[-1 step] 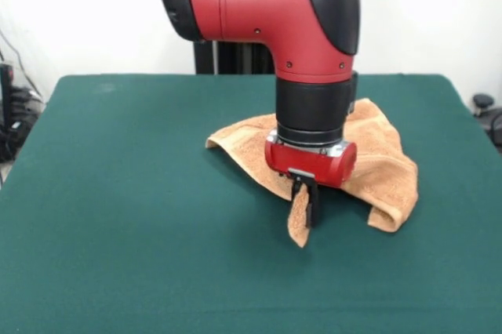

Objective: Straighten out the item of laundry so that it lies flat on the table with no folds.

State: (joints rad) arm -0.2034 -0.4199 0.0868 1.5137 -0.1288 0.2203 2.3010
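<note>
Table point(118, 193): green top, lying bare across the left side. Towel point(384, 169): orange-tan, sitting crumpled right of centre, its bulk spreading behind and to the right of the arm, folds doubling over at the right edge. One corner is hanging pinched and lifted at the front. Gripper point(304, 202): pointing straight down, jaws closing together on that corner. Judgement: the cloth's mass is lying up and to the right of the jaws, so drawing toward the camera and leftward is looking likeliest to unfold it.
</note>
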